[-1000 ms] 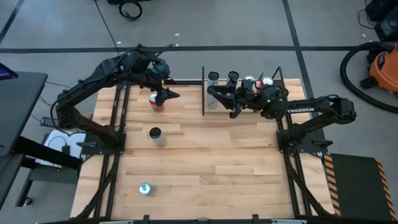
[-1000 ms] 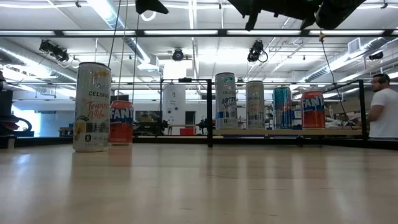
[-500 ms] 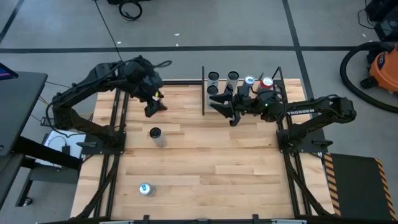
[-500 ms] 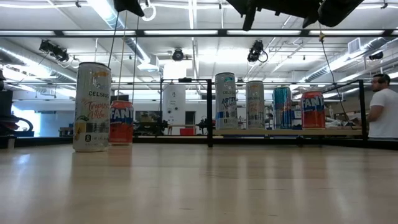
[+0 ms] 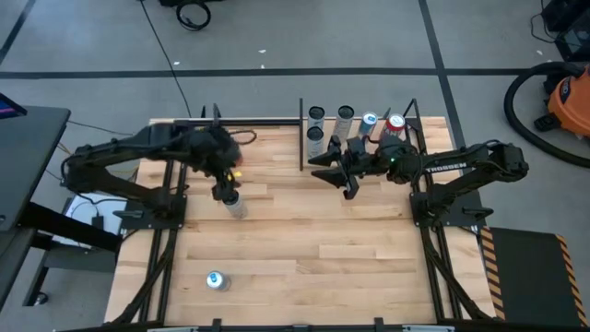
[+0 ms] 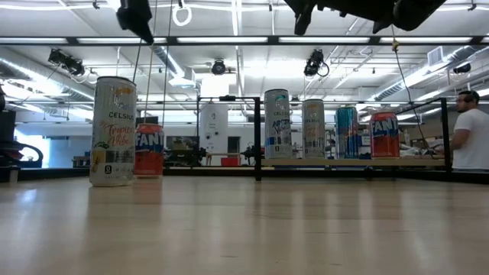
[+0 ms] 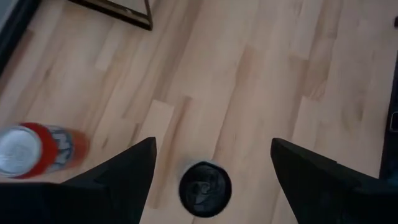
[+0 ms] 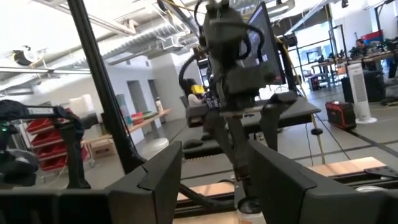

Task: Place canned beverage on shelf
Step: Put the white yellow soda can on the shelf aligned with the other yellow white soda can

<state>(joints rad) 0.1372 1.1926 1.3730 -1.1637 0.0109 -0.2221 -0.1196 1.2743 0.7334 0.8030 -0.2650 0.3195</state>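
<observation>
A tall white can with a black top (image 5: 234,202) stands upright on the tabletop, left of centre; in the low view it is the white can (image 6: 113,131). My left gripper (image 5: 221,188) hangs open just above it, pointing steeply down. In the left wrist view the can's top (image 7: 205,188) shows between and below the spread fingers (image 7: 212,144). A red can (image 7: 37,149) stands just beyond it. Several cans (image 5: 345,114) stand on the shelf (image 5: 332,129). My right gripper (image 5: 330,173) is open in the air near the shelf's front edge, holding nothing.
Another can with a silver-blue top (image 5: 217,279) stands near the table's front left. Black metal rods (image 5: 301,138) edge the shelf at the far right. A person (image 6: 467,130) stands in the room beyond the table. Bare planks lie across the table's middle and right.
My left gripper has swung from over the red can near the far edge toward the near edge and down, tipping more steeply downward; it now hangs over the black-topped can. My right gripper has drawn a little away from the shelf toward the near edge. No can has moved.
</observation>
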